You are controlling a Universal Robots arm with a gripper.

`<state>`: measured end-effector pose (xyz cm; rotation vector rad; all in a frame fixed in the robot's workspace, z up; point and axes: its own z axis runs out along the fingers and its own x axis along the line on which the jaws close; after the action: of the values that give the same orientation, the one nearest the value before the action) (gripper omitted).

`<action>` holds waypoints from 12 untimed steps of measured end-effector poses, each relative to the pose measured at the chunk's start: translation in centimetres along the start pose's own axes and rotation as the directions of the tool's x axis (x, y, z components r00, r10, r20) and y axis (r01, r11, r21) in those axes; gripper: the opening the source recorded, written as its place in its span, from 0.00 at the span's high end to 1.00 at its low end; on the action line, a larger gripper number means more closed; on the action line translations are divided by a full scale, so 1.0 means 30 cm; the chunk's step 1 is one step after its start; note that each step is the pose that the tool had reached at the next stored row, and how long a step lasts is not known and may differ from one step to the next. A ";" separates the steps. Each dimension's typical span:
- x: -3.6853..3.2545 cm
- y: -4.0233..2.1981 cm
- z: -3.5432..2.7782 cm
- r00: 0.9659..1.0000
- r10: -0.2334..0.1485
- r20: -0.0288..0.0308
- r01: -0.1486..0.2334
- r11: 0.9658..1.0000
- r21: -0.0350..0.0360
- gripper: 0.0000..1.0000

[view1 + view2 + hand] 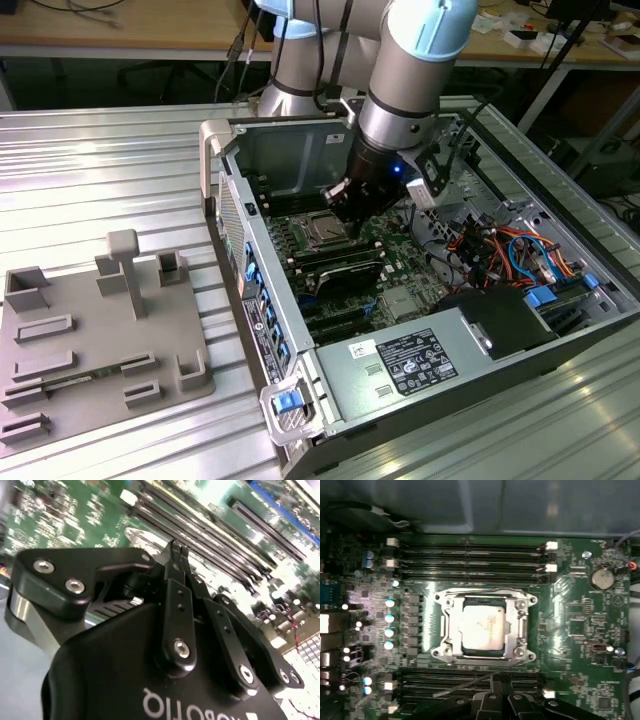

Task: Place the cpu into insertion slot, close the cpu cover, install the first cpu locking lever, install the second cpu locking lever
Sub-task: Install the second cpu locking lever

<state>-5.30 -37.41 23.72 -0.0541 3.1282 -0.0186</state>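
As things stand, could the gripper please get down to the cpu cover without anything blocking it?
Probably yes. The gripper hangs just beside the cpu cover, which lies flat over the cpu, and the first wrist view shows nothing between them.

Silvery cpu point(482, 627) under closed cpu cover point(522, 625)

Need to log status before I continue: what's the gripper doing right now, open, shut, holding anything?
Gripper: shut, fingertips pressed together with nothing between them, above the green circuit board. The cpu sits in the insertion slot.
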 end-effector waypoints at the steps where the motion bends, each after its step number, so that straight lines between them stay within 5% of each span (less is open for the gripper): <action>1: 0.016 0.001 0.000 1.000 0.000 0.000 0.000 1.000 0.000 0.89; 6: 0.089 0.003 0.006 1.000 0.000 0.000 0.000 1.000 -0.001 0.89; 12: 0.149 0.005 0.029 1.000 0.000 0.000 0.000 1.000 -0.001 0.89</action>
<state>-9.77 -37.41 22.78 -0.0538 3.1282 -0.0166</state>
